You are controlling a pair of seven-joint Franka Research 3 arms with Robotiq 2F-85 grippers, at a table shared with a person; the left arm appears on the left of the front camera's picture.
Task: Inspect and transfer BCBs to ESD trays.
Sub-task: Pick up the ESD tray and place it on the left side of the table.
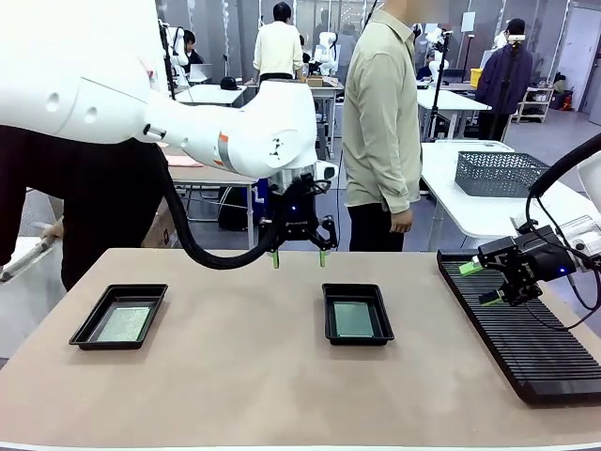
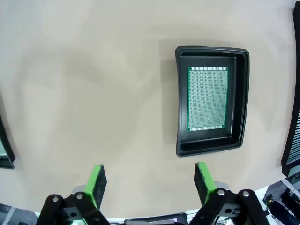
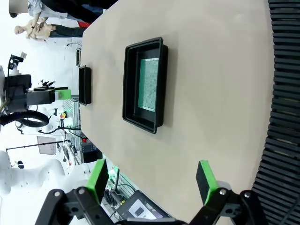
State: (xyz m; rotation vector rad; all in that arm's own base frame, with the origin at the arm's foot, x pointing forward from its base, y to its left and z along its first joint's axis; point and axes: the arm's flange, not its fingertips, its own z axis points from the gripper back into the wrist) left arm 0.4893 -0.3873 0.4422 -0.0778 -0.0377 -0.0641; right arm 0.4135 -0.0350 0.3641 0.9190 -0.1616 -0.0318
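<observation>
Starting at your left in the front view, one black ESD tray [image 1: 119, 317] sits near the table's left side with a green BCB [image 1: 124, 324] lying flat on its floor. Moving toward the middle, your left gripper [image 1: 298, 255] hangs above the far part of the table [image 1: 254, 376], fingers pointing down and spread wide, with nothing between the green pads. In the left wrist view those fingers [image 2: 97, 183] stand apart over bare tabletop, and the tray lies ahead and off to one side of them.

Just right of centre, the second ESD tray [image 1: 357, 314] also holds a BCB [image 1: 353, 319] flat inside its rim; the left wrist view shows that board [image 2: 208, 99] lying well within the tray walls [image 2: 212, 100].

Further right, your right gripper [image 1: 481, 283] hovers over the near-left edge of the long black ribbed rack [image 1: 531, 338], its jaws parted and empty. A person [image 1: 380, 122] stands at the far side of the table.
</observation>
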